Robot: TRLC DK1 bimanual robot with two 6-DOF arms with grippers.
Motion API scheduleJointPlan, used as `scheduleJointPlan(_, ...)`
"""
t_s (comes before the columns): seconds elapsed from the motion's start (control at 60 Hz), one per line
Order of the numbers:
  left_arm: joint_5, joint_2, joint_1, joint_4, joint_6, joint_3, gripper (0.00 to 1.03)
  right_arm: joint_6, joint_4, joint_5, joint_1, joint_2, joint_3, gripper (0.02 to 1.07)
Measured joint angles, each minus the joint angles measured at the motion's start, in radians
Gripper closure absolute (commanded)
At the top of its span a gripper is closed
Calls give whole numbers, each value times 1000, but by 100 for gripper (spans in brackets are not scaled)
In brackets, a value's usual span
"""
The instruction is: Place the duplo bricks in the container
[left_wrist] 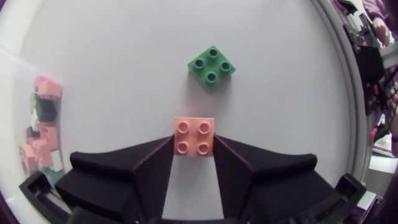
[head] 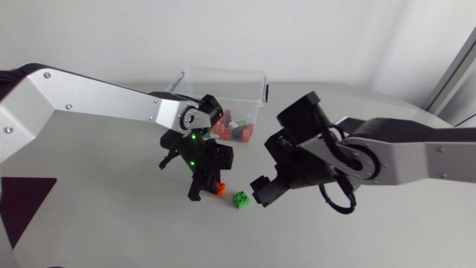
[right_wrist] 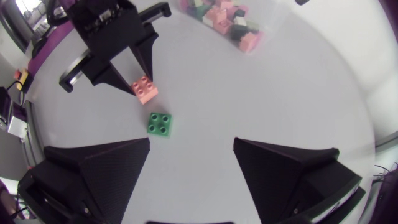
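Lifting straight up looks right: the left jaws pinch the orange brick from 2 sides, low on the worktop. Clear the container wall before letting go above the bricks inside. The right jaws gape wide near the green brick; keep both arms apart.

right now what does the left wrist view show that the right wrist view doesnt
Nothing that matters here: both wrist views show the two fingers of the left gripper pressed against opposite sides of the orange brick. Only the right wrist view: the right gripper, open with nothing between its fingers. Both: the orange brick, the green brick lying apart from it, and the container with bricks inside.
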Motion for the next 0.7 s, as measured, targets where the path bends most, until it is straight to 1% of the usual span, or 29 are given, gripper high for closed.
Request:
scheduleJointPlan(0.15, 32, -47, 46, -9, -18, -15, 72, 15, -55, 0, 43, 113, 86, 10)
scheduleJointPlan(0.25, 55, -118, 76, -8, -34, -32, 72, 28, -80, 0, 69, 183, 141, 10)
scheduleJointPlan(0.383, 92, -221, 122, -1, -76, -39, 72, 48, -146, 0, 97, 271, 211, 11)
scheduleJointPlan(0.417, 100, -247, 136, 3, -87, -40, 72, 56, -164, 0, 101, 291, 227, 13)
scheduleJointPlan(0.517, 108, -303, 171, 26, -126, -40, 72, 66, -194, 1, 106, 339, 269, 16)
scheduleJointPlan(0.7, 134, -343, 247, 89, -209, -37, 72, 76, -235, 20, 110, 403, 336, 17)
